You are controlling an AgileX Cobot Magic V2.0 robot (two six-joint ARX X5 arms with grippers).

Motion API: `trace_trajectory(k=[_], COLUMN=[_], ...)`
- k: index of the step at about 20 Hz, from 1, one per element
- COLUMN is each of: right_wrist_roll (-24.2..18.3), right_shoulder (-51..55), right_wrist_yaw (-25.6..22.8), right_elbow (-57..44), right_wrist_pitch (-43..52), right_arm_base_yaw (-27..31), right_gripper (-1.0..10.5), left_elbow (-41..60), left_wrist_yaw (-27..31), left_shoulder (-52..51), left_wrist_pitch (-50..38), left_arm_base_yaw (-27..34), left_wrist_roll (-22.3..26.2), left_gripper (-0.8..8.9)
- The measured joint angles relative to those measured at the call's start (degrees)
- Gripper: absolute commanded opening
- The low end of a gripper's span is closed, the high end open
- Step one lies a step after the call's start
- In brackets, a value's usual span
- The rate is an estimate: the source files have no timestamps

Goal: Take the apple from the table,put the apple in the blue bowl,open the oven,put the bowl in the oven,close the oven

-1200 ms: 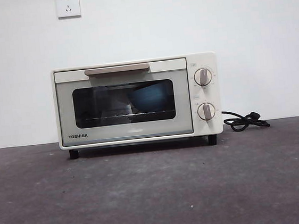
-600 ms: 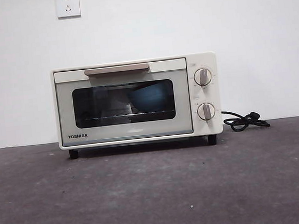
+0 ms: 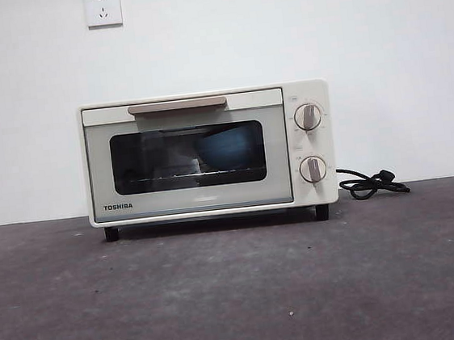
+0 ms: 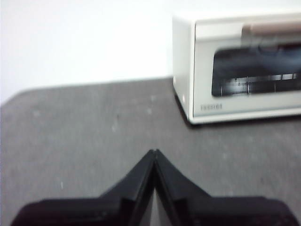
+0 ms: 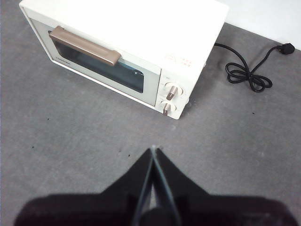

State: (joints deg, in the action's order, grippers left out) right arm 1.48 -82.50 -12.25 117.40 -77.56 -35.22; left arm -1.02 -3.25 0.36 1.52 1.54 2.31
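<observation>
The cream-white oven (image 3: 208,153) stands at the back of the table (image 3: 240,290) with its dark glass door closed and the beige handle (image 3: 177,105) up. Through the glass the blue bowl (image 3: 226,147) shows inside, toward the right. The apple is hidden from view. My left gripper (image 4: 154,153) is shut and empty, hanging over bare table left of the oven (image 4: 237,66). High above the table in front of the oven (image 5: 123,49), my right gripper (image 5: 153,150) is shut and empty too. Neither arm appears in the front view.
The oven's black cord (image 3: 372,183) lies coiled on the table to the right, also seen in the right wrist view as the cord (image 5: 249,70). Two wall sockets (image 3: 103,7) sit high on the white wall behind.
</observation>
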Motion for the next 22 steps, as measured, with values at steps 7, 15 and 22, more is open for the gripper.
trace_trajectory(k=[7, 15, 22], right_wrist_roll=[0.0, 0.0, 0.0], right_shoulder=[0.0, 0.0, 0.0], right_wrist_yaw=[0.0, 0.0, 0.0], right_elbow=[0.0, 0.0, 0.0], right_wrist_pitch=[0.0, 0.0, 0.0], right_arm_base_yaw=[0.0, 0.0, 0.0], right_gripper=[0.0, 0.0, 0.0], left_elbow=[0.0, 0.0, 0.0], left_wrist_yaw=[0.0, -0.1, -0.1], left_shoulder=[0.0, 0.0, 0.0], left_wrist_pitch=[-13.5, -9.1, 1.4], left_arm_base_yaw=[-0.3, -1.1, -1.1], left_wrist_roll=[0.0, 0.0, 0.0], left_gripper=[-0.04, -0.04, -0.04])
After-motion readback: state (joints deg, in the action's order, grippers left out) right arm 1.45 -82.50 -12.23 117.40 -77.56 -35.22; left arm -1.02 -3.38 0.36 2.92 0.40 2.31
